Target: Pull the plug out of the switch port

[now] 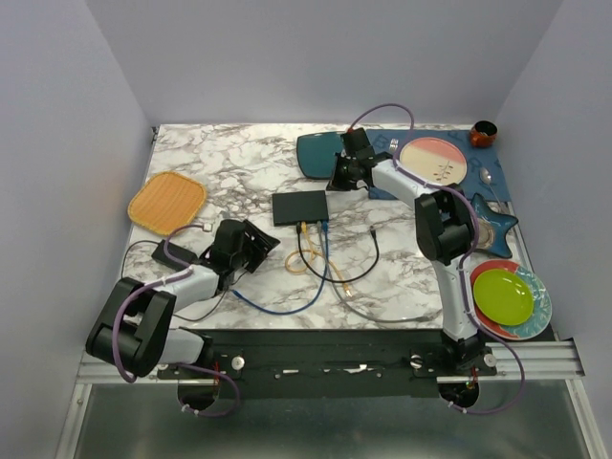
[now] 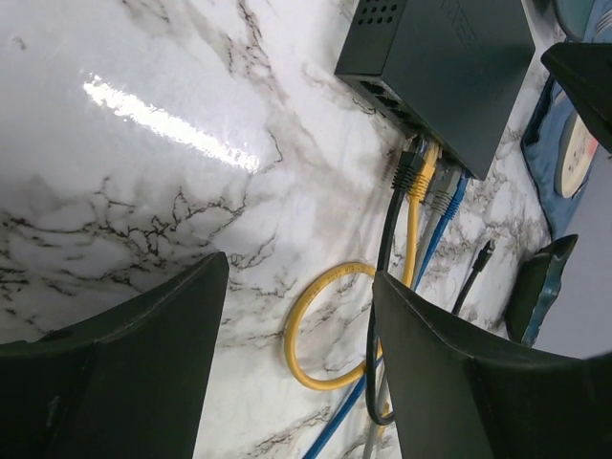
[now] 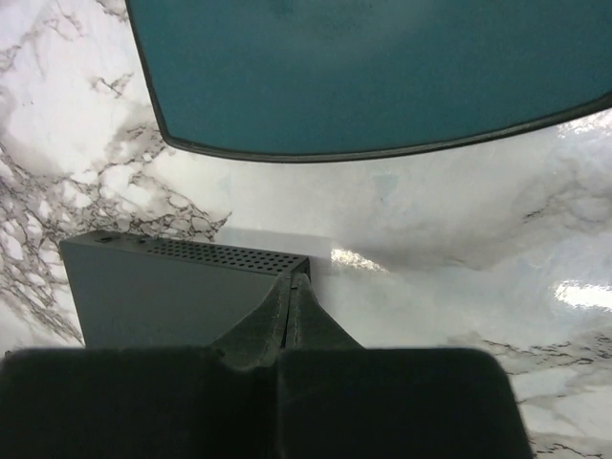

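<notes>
The switch (image 1: 299, 207) is a flat black box at the table's middle. It also shows in the left wrist view (image 2: 449, 67) and the right wrist view (image 3: 163, 296). Black (image 2: 406, 170), yellow (image 2: 424, 178), grey (image 2: 442, 198) and blue (image 2: 457, 191) plugs sit in sockets on its near edge. My left gripper (image 1: 256, 244) is open and empty, to the switch's near left. In its own view (image 2: 298, 273) its jaws frame a yellow cable loop (image 2: 316, 335). My right gripper (image 1: 335, 180) is shut and empty. Its tips (image 3: 292, 282) are at the switch's far right corner.
A dark teal plate (image 1: 317, 153) lies just behind the switch. An orange woven plate (image 1: 167, 203) is at the left. A pink plate (image 1: 432, 161), copper cup (image 1: 484, 133), spoon (image 1: 488, 177), star dish (image 1: 492, 229) and green plate (image 1: 504, 295) stand at the right. A loose black jack cable (image 1: 368, 232) trails near the cables.
</notes>
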You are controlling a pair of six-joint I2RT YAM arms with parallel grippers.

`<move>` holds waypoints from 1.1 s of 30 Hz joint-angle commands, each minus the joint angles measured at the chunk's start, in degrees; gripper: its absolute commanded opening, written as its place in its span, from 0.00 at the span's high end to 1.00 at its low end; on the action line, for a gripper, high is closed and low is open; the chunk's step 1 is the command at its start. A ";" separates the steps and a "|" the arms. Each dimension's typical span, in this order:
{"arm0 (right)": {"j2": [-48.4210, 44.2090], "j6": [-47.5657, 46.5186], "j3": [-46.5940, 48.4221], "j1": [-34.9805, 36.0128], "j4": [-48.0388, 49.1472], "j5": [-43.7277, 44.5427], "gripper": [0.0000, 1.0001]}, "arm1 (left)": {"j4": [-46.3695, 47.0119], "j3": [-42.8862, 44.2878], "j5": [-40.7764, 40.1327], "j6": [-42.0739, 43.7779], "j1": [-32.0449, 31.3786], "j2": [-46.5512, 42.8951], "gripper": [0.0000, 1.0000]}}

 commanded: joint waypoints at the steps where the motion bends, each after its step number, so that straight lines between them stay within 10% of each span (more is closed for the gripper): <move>1: 0.83 0.01 2.82 0.70 -2.51 3.59 0.99 | -1.89 -2.50 -0.46 -0.35 0.03 -4.44 0.24; 23: 9.53 -0.26 13.81 2.89 -8.57 0.35 0.99 | -5.84 -3.12 -1.43 0.88 0.03 -8.58 0.23; 33: 1.19 0.71 -1.46 3.07 -3.57 0.69 0.99 | -5.15 -2.86 -1.34 0.26 0.03 -7.09 0.22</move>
